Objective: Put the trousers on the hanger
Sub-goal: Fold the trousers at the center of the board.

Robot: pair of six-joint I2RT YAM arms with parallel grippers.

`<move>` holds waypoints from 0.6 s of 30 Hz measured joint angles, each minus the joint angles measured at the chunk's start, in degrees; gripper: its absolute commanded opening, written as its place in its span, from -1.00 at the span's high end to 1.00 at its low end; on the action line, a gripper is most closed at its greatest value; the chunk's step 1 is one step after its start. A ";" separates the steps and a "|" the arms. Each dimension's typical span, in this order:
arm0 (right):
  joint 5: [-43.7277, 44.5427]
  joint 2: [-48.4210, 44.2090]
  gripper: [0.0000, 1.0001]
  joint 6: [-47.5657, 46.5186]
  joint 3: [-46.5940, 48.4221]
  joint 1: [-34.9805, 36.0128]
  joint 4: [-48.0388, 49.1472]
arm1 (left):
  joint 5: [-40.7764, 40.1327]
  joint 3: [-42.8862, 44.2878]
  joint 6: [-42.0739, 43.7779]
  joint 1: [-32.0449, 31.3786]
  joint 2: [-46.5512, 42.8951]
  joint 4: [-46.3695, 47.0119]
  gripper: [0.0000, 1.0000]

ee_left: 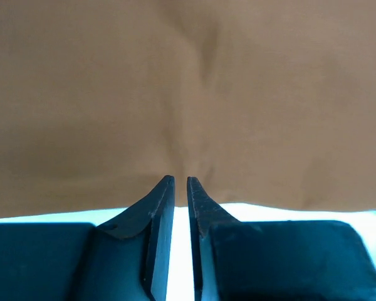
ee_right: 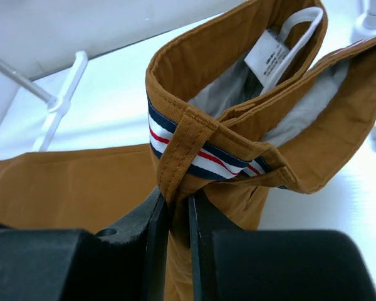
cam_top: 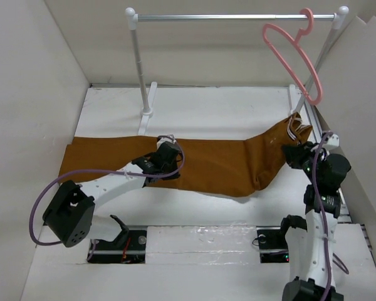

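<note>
White worktop (cam_top: 213,113), boxed in by plain pale walls, seen from above and from both wrist cameras.

The left hand (cam_top: 166,157) sits low over the middle of the trousers (cam_top: 219,166), near their front edge. In its wrist view, the left hand (ee_left: 180,182) is narrowed to a thin slit. The two dark fingers (ee_left: 160,213) meet the edge of the rust-brown cloth (ee_left: 175,94), which puckers into small creases just above the tips, but it is not pinching the fabric.

The right hand (cam_top: 294,153) is at the right side of the worktop, at the waistband end. In its wrist view, the right hand (ee_right: 178,200) is nearly closed, with waistband cloth clamped between the fingers just below a belt loop (ee_right: 188,144). A navy, white and red striped ribbon (ee_right: 207,160) runs under that loop. The waistband stands up and gapes open, showing pale lining and a white label (ee_right: 267,56) inside.

The trousers lie stretched flat across the worktop from left to right. The leg ends are at the left, and the waistband end rises at the right.

Behind them stands a silver-and-white rail (cam_top: 232,17), with one foot close to the far edge of the cloth. The pink hanger (cam_top: 297,59) hangs by its hook from the right end of the rail. It is tilted, above the raised waistband, and not touching the trousers.
</note>
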 measured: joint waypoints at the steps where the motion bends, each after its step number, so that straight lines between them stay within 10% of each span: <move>1: 1.97 -1.36 1.00 0.22 1.22 2.23 -2.25 | -0.37 -0.52 0.00 0.00 0.61 0.15 0.81; 18: 12.33 21.90 1.00 -2.69 46.56 17.73 -20.44 | 4.35 -1.18 -2.45 -10.93 12.59 10.99 0.88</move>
